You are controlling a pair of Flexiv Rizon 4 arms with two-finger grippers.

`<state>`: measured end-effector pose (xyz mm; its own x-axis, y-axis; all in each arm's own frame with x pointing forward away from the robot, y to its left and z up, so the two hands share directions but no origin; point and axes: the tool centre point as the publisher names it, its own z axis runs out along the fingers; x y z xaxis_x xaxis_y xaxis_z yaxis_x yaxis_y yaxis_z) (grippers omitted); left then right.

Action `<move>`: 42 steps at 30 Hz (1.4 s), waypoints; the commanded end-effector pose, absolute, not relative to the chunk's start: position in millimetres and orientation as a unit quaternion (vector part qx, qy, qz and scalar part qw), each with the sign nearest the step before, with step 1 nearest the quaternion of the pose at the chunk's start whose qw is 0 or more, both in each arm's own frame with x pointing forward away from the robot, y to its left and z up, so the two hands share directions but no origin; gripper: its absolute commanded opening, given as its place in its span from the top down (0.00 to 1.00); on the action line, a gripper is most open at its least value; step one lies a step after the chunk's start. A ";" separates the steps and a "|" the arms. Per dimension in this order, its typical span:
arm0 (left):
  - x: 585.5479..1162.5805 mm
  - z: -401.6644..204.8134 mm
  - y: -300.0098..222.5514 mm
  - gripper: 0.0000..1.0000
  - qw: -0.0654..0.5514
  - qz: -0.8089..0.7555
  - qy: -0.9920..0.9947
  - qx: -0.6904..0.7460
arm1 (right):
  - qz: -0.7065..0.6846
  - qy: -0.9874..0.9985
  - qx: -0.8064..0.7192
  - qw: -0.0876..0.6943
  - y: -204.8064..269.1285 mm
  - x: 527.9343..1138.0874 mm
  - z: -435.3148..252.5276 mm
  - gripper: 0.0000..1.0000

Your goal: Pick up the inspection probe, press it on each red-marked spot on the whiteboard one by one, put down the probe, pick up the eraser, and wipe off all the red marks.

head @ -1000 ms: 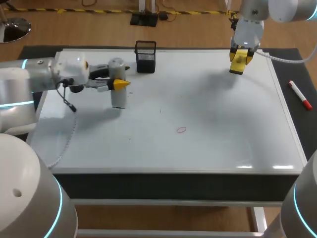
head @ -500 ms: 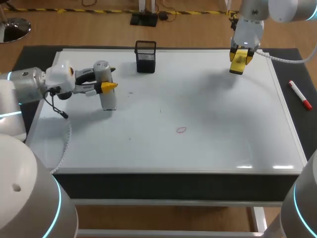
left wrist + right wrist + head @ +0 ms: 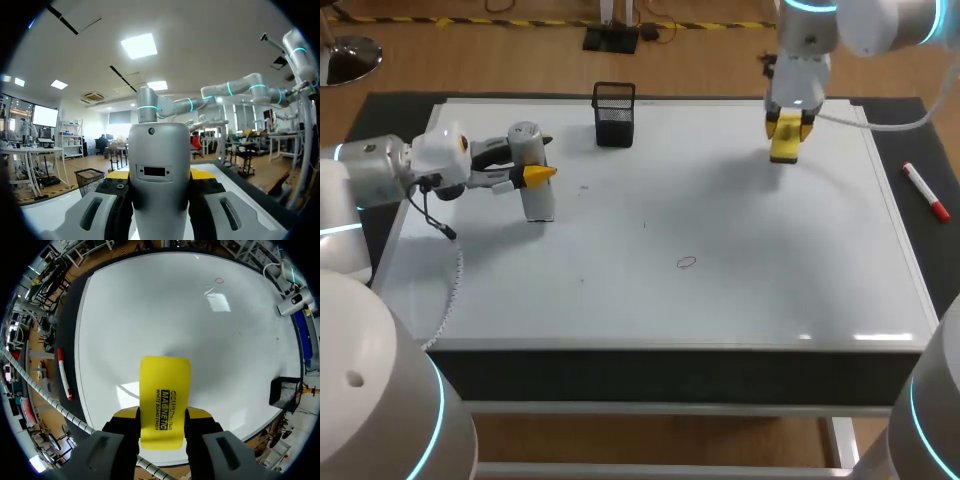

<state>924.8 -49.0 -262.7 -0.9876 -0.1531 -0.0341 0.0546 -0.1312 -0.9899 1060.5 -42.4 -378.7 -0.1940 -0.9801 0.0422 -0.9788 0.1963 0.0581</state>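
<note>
Head view: red mark [image 3: 687, 262] on whiteboard [image 3: 750, 220]

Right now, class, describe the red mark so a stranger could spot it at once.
Start at the whiteboard. Near its middle, slightly toward the near edge, is the red mark, a small drawn loop. It is the only red on the board: other specks are dark, and the red-tipped marker lies off its right edge.

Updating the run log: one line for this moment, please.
left gripper: shut on probe, upright | right gripper: shut on eraser, over whiteboard | red mark: one, unwiped
</note>
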 end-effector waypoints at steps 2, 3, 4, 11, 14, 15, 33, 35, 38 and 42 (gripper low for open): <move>925.2 -262.9 -48.6 1.00 0.069 -0.752 0.654 -0.036 | 0.002 -0.758 0.652 0.019 -22.9 1014.5 -378.1 1.00; 925.2 -262.9 -48.6 1.00 0.069 -0.752 0.654 -0.036 | 0.001 -0.757 0.653 0.020 -19.1 1007.0 -378.6 1.00; 925.2 -262.9 -48.6 1.00 0.069 -0.752 0.654 -0.036 | -0.004 -0.753 0.657 0.019 -15.2 999.9 -379.1 1.00; 925.2 -262.9 -48.6 1.00 0.069 -0.752 0.654 -0.036 | -0.029 -0.731 0.682 0.020 14.1 952.6 -383.1 1.00; 925.2 -262.9 -48.6 1.00 0.069 -0.752 0.654 -0.036 | -0.031 -0.727 0.685 0.019 25.4 939.7 -382.0 1.00; 925.2 -262.9 -48.6 1.00 0.069 -0.752 0.654 -0.036 | -0.029 -0.723 0.690 0.018 29.1 935.8 -382.1 1.00; 925.2 -262.9 -48.6 1.00 0.069 -0.752 0.654 -0.036 | -0.027 -0.686 0.726 0.042 49.8 912.4 -382.7 1.00; 925.2 -262.9 -48.6 1.00 0.069 -0.752 0.654 -0.036 | -0.027 -0.686 0.726 0.042 49.8 912.4 -382.7 1.00; 925.2 -262.9 -48.6 1.00 0.069 -0.752 0.654 -0.036 | -0.026 -0.682 0.729 0.047 49.4 912.9 -383.9 1.00; 925.2 -262.9 -48.6 1.00 0.069 -0.752 0.654 -0.036 | -0.023 -0.666 0.744 0.053 57.4 900.9 -388.8 1.00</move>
